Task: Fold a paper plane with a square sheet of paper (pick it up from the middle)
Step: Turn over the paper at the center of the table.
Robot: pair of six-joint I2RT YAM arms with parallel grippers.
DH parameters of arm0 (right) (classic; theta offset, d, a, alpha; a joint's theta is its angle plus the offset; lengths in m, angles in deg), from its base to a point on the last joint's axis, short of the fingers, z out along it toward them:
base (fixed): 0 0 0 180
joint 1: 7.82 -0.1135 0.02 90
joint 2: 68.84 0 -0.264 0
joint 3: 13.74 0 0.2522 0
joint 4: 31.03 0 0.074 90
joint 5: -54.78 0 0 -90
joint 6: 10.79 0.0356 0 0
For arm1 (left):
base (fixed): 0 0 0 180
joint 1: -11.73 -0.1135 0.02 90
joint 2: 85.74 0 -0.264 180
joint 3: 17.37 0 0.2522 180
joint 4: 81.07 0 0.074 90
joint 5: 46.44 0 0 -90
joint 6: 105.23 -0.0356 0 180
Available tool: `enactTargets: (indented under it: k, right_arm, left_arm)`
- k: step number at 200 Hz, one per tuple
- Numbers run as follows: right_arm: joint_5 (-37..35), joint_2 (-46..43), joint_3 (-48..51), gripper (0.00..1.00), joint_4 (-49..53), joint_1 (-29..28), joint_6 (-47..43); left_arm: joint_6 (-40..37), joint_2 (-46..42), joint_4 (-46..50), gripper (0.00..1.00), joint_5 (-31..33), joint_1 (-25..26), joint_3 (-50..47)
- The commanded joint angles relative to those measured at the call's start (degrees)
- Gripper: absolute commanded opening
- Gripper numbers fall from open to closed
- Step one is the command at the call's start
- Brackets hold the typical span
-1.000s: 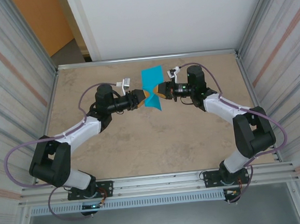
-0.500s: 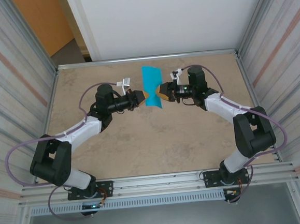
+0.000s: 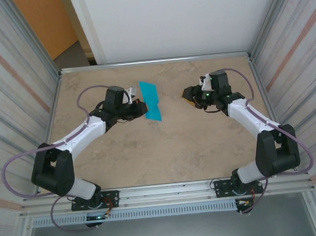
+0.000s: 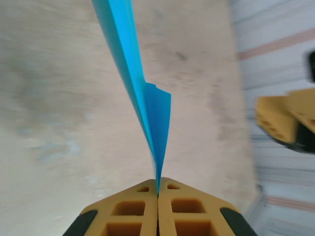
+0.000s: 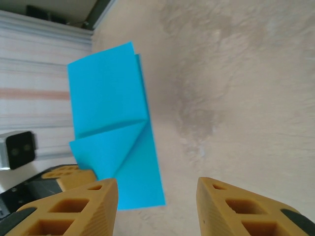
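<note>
Left arm stretches inward, left pincer (image 4: 158,193) clamped on the folded teal paper sheet (image 3: 152,101); right pincer (image 5: 157,189) apart, well clear.

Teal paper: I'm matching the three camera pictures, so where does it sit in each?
Top external: teal paper left of centre, at the left gripper tip.
Left wrist: teal paper edge-on, rising from the shut left gripper to the top edge.
Right wrist: teal paper face-on, left of centre, one corner folded.
Shared landmark: the left gripper pinching it, low left in the right wrist view.
</note>
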Motion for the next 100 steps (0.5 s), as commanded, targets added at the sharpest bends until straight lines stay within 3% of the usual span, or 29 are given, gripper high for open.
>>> enactTargets:
  k: [1,34,51,73,100]
  right_arm:
    - [-6.3,-2.2,-0.6,0.46,5.8,0.2,-4.3]
    - [-9.4,-2.5,-0.3,0.47,7.3,0.4,-5.0]
    - [-10.2,-2.5,0.2,0.46,7.4,0.6,-4.8]
    - [-11.5,-3.1,0.9,0.46,7.7,1.0,-4.7]
    - [-13.0,-4.8,2.7,0.46,8.1,2.0,-4.3]
  left_arm:
    - [-11.9,-1.6,22.0,0.09,20.8,2.2,6.7]
    - [-14.1,6.0,39.3,0.1,47.7,8.9,17.6]
    - [-13.2,12.4,47.3,0.1,56.4,11.5,23.8]
    - [-13.1,18.5,49.2,0.1,57.8,13.8,27.3]
    - [-12.2,24.9,48.8,0.11,55.0,16.3,30.6]
